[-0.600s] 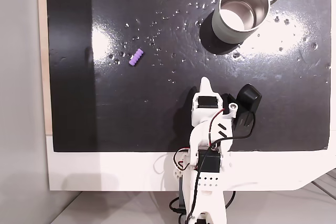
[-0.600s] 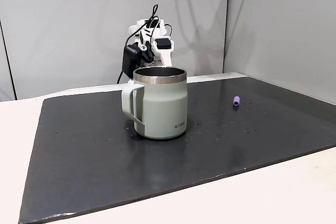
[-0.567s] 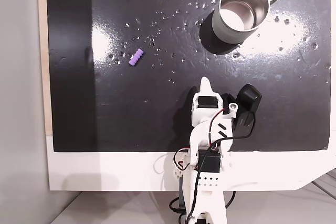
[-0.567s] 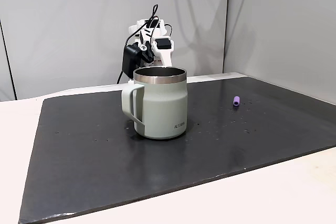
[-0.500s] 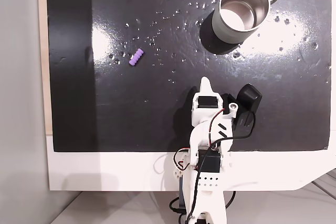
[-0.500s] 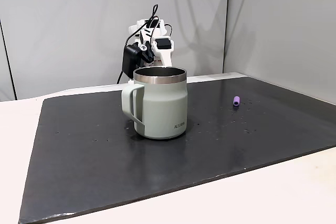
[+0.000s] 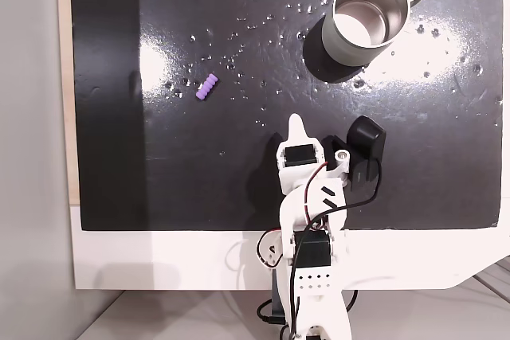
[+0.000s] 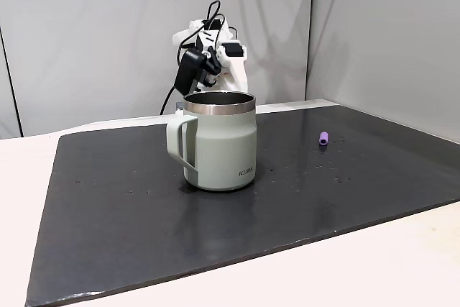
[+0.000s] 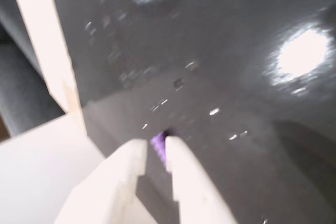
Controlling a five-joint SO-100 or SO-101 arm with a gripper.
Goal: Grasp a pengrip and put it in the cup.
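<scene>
Tiny light-purple ribbed rubber pengrip (image 7: 207, 87) lying flat on the glossy black mat (image 7: 199, 173) covering the white counter (image 7: 159, 260), well left of the arm in the top-down fixed view, untouched. Seen far right on the mat in the side fixed view (image 8: 323, 137). Round brushed stainless-steel mug-style cup (image 7: 369, 19) upright at upper right of the top-down fixed view, handle toward the right; pale green outside with steel rim in the side fixed view (image 8: 218, 139). White fingers (image 9: 181, 163) in the blurred wrist view: narrow gap between tips, holding nothing; purple blur of the pengrip (image 9: 158, 142) visible beyond the gap. White arm (image 7: 307, 197) raised over the mat's near edge.
</scene>
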